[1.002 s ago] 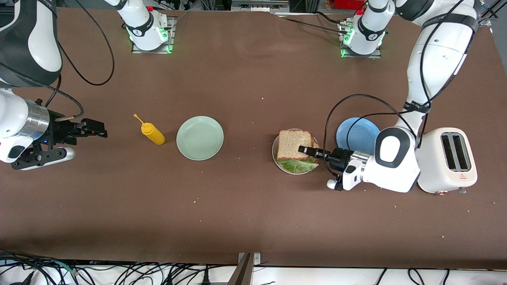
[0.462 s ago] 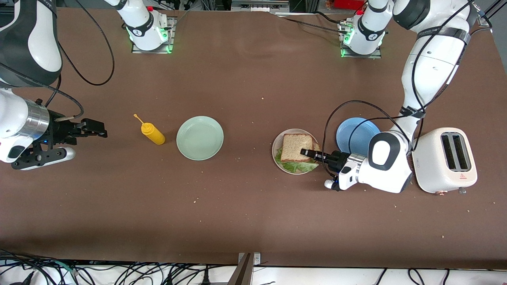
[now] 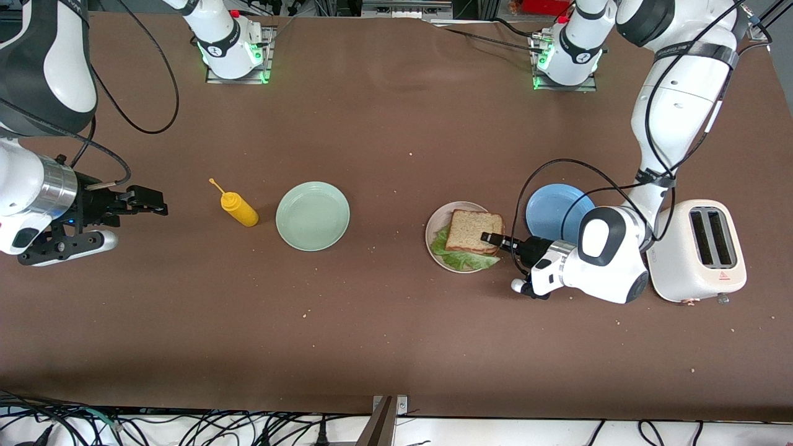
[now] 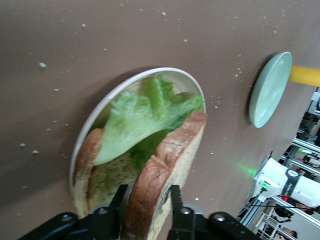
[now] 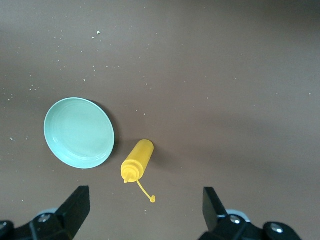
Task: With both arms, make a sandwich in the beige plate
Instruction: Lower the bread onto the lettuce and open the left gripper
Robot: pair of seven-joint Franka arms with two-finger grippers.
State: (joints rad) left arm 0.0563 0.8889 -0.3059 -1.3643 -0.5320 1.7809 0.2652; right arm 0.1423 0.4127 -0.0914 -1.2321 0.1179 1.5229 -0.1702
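while the right end effector [image 3: 152, 204] is held spread over the bench [image 3: 384, 347], the top slice [image 4: 165, 175] of the sandwich [image 3: 471, 238] on the beige plate [image 3: 433, 223] is straddled by the left end effector [image 4: 146, 200]; whether it is pinched cannot be told.

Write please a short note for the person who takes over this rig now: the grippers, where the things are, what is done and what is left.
Left gripper: low at the beige plate, fingers on either side of the top bread slice; whether it grips or has let go I cannot tell.
Right gripper: open, empty, waiting over bare table at the right arm's end, next to the yellow bottle.
Things: bottom slice, lettuce and top slice are all on the beige plate, which sits between the mint-green plate and the blue plate.
Done: the sandwich is stacked.
Left: free the top slice, check that it lies flat, pull the left arm away.
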